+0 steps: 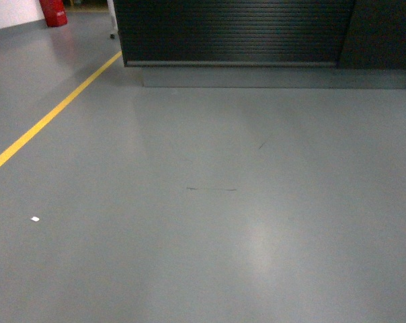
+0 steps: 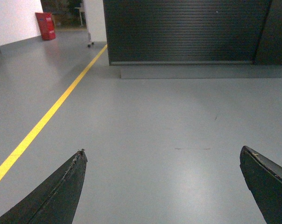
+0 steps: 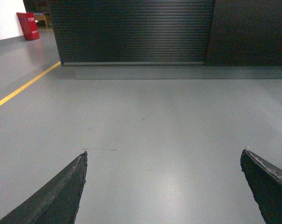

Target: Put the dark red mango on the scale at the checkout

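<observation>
Mango not showing in any view; scale neither. Checkout (image 1: 233, 30) standing ahead across bare floor (image 1: 210, 222). Left end effector (image 2: 162, 186) and right end effector (image 3: 162, 186) both gaping apart, carrying nothing. Risk: arriving at checkout without fruit.

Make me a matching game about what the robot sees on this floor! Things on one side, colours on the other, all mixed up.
Things:
1. painted floor line
2. ribbed-front checkout counter
3. box-shaped container by the far wall
4. smooth shiny floor

Colours:
A. grey
B. red
C. yellow
D. black

Pairs: 1-C, 2-D, 3-B, 4-A
</observation>
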You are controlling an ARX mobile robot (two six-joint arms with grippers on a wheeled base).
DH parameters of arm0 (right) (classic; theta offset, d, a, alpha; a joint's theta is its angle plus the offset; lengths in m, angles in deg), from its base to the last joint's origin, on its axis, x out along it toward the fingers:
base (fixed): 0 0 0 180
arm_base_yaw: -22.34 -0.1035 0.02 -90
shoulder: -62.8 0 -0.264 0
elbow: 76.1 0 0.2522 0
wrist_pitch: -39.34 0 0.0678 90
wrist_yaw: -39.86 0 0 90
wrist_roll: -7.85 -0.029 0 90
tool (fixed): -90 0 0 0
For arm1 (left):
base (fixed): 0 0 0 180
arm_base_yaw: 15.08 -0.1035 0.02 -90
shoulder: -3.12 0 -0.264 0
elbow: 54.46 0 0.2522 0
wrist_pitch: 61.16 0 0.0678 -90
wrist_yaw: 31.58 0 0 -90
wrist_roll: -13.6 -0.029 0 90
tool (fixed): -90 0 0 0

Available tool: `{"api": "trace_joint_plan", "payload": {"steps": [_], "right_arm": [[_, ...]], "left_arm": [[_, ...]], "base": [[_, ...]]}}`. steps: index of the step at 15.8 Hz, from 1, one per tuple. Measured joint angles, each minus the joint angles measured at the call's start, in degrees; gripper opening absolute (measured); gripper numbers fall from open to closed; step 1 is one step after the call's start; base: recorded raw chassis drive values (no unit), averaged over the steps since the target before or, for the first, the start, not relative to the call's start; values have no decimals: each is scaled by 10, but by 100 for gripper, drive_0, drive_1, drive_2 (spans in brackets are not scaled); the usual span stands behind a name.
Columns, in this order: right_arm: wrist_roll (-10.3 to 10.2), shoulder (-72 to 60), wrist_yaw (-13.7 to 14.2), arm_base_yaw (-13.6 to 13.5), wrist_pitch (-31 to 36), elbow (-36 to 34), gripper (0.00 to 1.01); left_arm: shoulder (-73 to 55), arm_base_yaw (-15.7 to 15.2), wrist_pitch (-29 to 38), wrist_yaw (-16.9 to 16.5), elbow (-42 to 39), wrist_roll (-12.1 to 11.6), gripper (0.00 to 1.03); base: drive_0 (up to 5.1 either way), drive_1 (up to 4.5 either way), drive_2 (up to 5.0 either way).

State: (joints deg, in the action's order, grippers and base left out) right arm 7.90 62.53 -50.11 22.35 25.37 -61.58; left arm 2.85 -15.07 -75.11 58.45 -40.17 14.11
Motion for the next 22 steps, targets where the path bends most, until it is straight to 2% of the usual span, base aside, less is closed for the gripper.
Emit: {"api": "trace_joint_plan", "payload": {"steps": [3,22], "right_arm": [[0,0,0,0,0,0,98],[0,0,0,0,0,0,98]], "left_arm": [[0,0,0,0,0,0,98],[0,0,0,0,0,0,98]], "base": [[0,0,0],[-4,409,-416]]}}
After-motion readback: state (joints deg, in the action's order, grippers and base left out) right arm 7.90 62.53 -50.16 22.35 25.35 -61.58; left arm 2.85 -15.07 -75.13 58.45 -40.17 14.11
